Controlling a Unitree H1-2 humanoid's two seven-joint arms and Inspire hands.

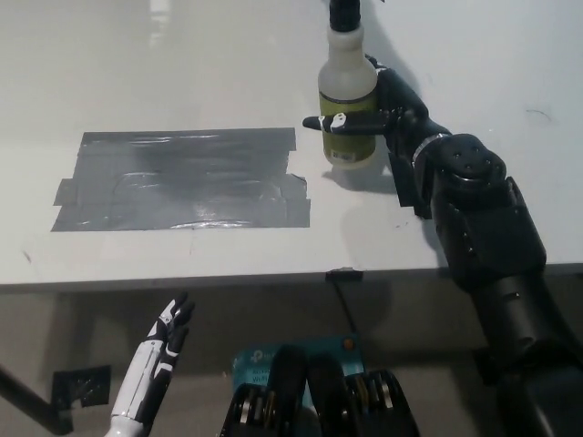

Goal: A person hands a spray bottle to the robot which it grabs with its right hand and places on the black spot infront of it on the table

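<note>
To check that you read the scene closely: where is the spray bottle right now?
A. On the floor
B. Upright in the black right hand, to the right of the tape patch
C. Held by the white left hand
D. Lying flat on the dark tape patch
B: the black right hand wraps the upright spray bottle, right of the dark tape patch.

White glossy table [182, 55], light glare, grey floor [55, 337]

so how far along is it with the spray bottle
Handover looks done: the black right hand is shut on the spray bottle, and no person is in view. In hand: the bottle is upright over the white table, right of the black spot, not on it. Left: set it on the spot and let go. The white left hand rests low, below the table edge.
</note>
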